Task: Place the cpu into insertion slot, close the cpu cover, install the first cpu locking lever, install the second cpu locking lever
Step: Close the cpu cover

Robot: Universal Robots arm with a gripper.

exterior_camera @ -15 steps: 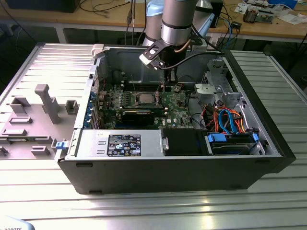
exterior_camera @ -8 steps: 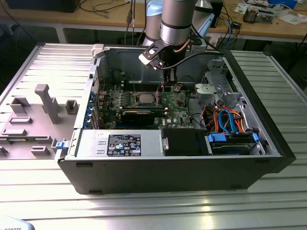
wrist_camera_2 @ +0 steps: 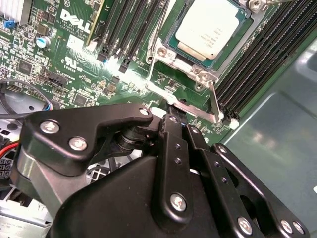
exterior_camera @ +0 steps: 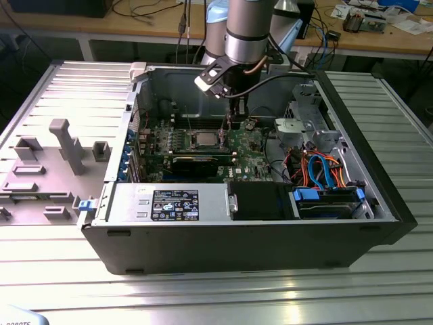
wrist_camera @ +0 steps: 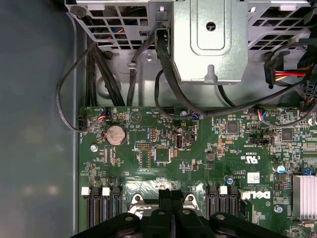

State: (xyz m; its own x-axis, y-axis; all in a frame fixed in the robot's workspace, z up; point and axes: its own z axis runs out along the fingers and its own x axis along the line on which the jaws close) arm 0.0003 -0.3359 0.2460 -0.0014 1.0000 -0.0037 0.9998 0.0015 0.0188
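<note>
Silver-topped square cpu point(wrist_camera_2: 208, 27) lies in the metal-rimmed insertion slot point(wrist_camera_2: 168, 35) under the shut silvery cpu cover point(wrist_camera_2: 197, 73); black gripper point(wrist_camera_2: 171, 111), jaws pinched together, sits at a thin steel locking lever point(wrist_camera_2: 195, 110).

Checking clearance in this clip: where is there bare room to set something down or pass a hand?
Free: the table in front of the case; its bare floor beside the board. Crowded: the cables at the exterior view's right, and by the cpu, where the gripper hangs.
</note>
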